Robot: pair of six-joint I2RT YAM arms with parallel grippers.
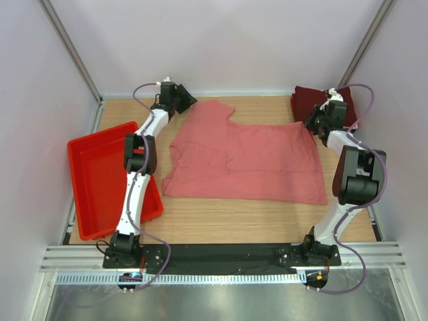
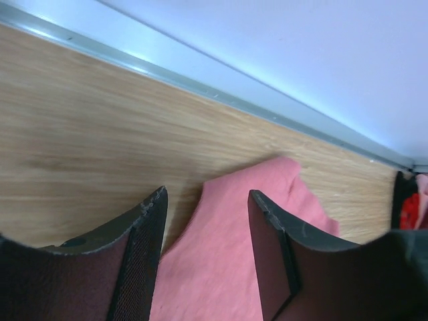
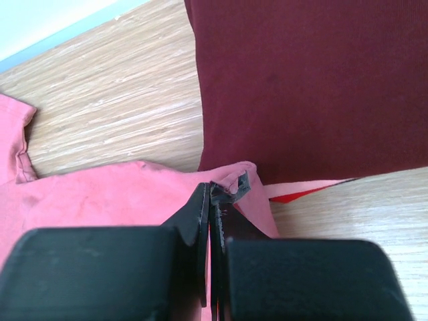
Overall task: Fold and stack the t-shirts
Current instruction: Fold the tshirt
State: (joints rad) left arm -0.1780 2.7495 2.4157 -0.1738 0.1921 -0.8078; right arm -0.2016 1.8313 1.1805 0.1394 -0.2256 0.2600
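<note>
With our right gripper [image 3: 212,190] pinching the far right corner of the salmon-pink t-shirt [image 1: 247,160], which lies spread across the middle of the worktop [image 1: 221,221], and our left gripper [image 2: 207,194] spread over its far left sleeve without a hold, we risk a lopsided pull that drags cloth onto the folded maroon t-shirts [image 3: 307,80] just beside it.

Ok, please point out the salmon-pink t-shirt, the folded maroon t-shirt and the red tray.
salmon-pink t-shirt [image 1: 247,160], top view, middle of its body.
folded maroon t-shirt [image 3: 314,87], right wrist view, its flat top face.
red tray [image 1: 100,179], top view, bare floor.
</note>
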